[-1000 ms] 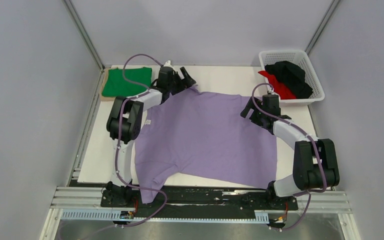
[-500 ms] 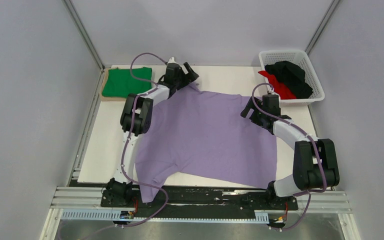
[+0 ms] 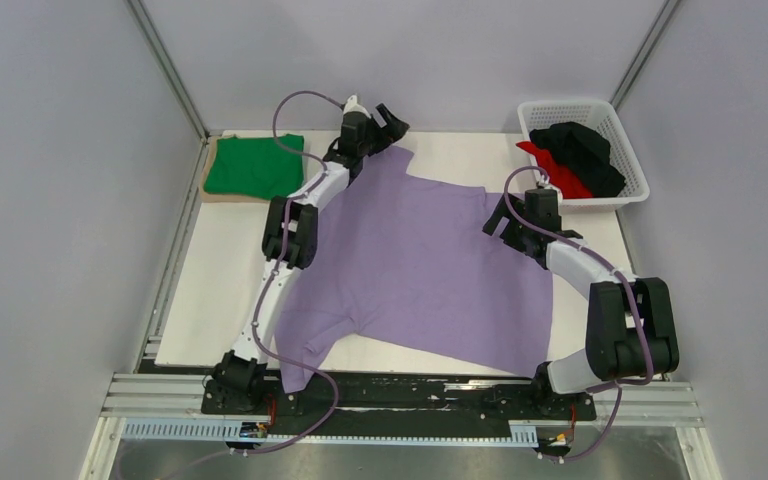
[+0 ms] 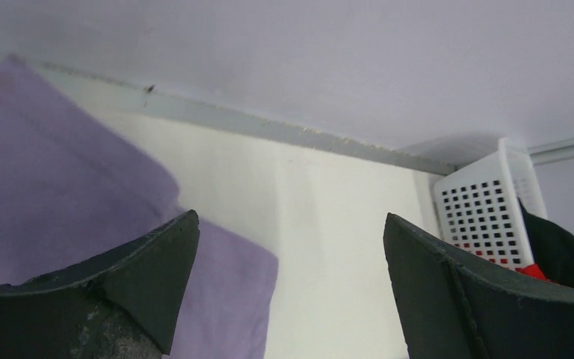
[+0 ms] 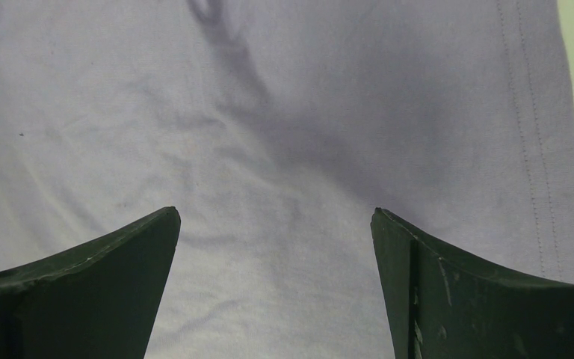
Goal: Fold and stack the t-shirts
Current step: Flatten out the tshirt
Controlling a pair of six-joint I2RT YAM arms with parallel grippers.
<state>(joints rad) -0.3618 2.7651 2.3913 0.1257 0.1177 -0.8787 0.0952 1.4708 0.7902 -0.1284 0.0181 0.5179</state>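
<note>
Left end effector and right end effector gape empty; I see a purple shirt spread on the white tabletop, grey walls around.

Left pincer farther toward back wall, lilac shirt far corner with it.

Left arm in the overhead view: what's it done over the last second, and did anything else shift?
The left tool reached further out toward the far edge, jaws open, and the purple shirt had its far corner stretch out with it. The right tool, green shirt and basket stayed put.
</note>
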